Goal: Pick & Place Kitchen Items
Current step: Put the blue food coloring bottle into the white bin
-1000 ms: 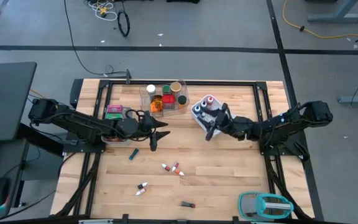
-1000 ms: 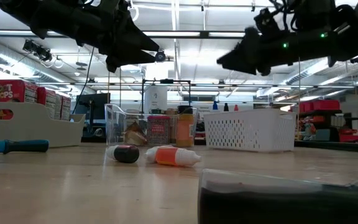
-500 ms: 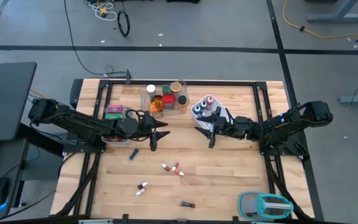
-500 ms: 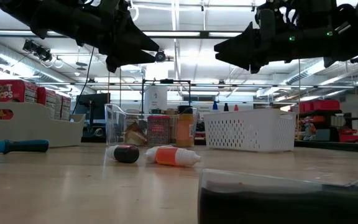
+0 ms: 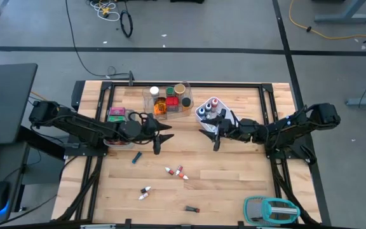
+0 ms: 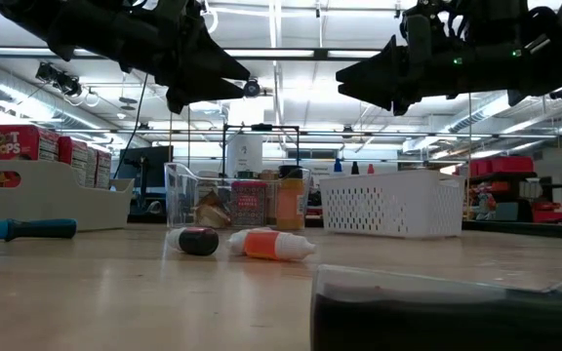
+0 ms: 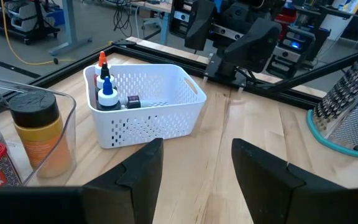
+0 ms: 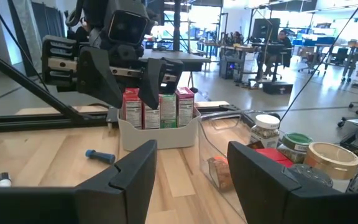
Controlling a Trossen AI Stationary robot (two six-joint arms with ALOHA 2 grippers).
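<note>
The kitchen items still loose are little vials (image 5: 176, 171) and a blue-and-black tool (image 5: 136, 158), lying on the table (image 5: 234, 184) just below and past the left gripper (image 5: 161, 136). Its fingers are open and hold nothing. The right gripper (image 5: 210, 136) is also open and empty, beside the white basket (image 5: 207, 113). The vials are round, so a push could roll them away. The two grippers point at each other and could bump.

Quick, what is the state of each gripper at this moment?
Left gripper: open, holding nothing, above the table near the clear tray.
Right gripper: open, holding nothing, beside the white mesh basket.
</note>
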